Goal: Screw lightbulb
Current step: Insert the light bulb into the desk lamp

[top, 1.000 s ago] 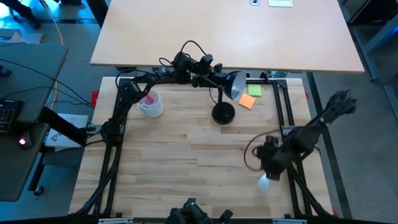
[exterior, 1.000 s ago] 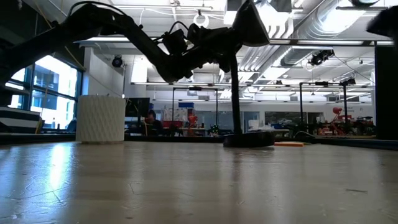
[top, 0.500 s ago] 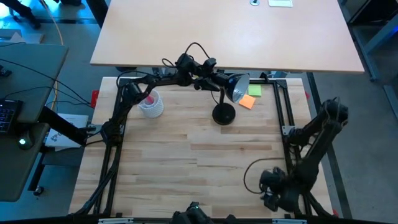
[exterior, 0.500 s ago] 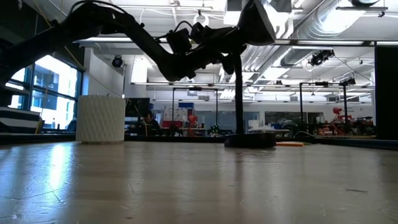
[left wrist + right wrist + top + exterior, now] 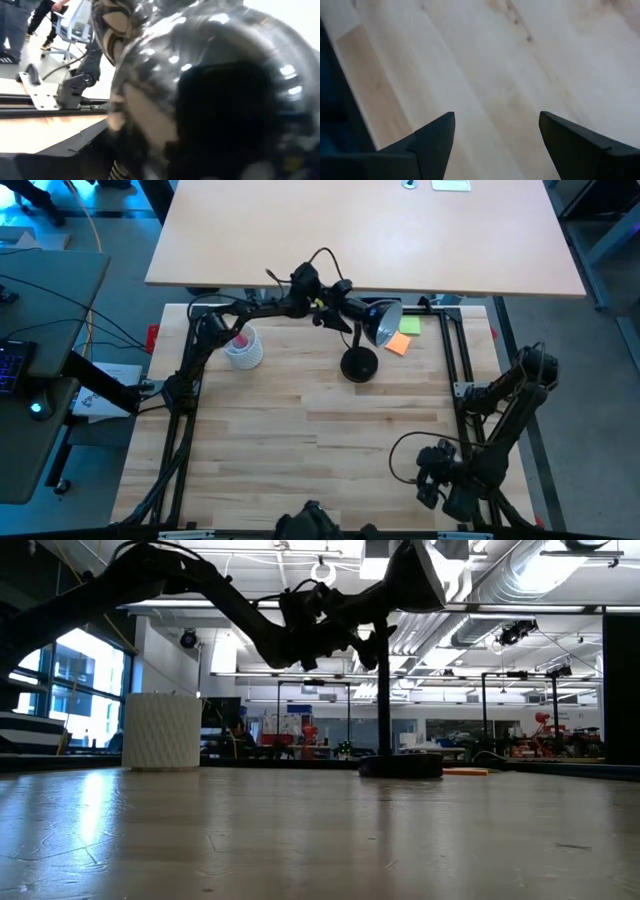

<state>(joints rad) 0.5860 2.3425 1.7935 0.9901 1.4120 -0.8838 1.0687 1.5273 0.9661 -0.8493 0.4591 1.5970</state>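
On the wooden table [image 5: 300,430] we find no lightbulb in view. The left gripper [image 5: 345,308] grasps the lamp [image 5: 378,320]; the right gripper [image 5: 495,132] hangs wide and empty. Screwing appears outstanding.

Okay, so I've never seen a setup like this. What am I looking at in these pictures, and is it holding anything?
It is a robot with two dark arms working at a wooden table. One picture looks straight down, one looks level across the tabletop, and two come from cameras on the wrists. On the table stand a black desk lamp, a white cup with pink items, and orange and green sticky notes. The left gripper is up at the lamp's shade, which fills its wrist picture. The right gripper hovers over the table's right side, jaws open and empty.
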